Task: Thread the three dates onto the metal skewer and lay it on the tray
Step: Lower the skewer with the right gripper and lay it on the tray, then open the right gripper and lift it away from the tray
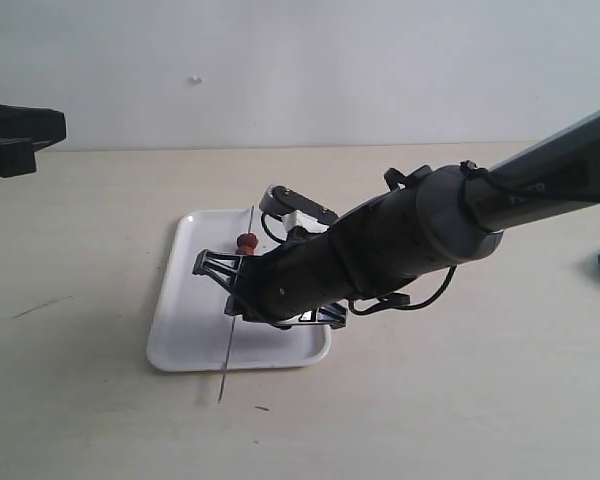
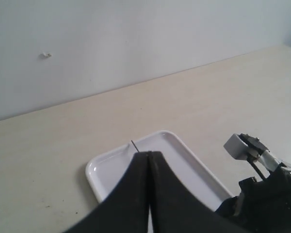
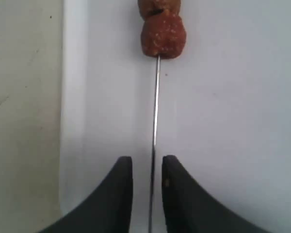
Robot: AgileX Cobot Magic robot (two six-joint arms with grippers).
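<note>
Right claw (image 3: 147,160) low over tray (image 3: 223,121), fingers (image 3: 121,194) astride skewer (image 3: 156,107)

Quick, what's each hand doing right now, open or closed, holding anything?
Left hand: closed, nothing visible in it.
Right hand: slightly open, fingers either side of the metal skewer, not pinching it.
</note>
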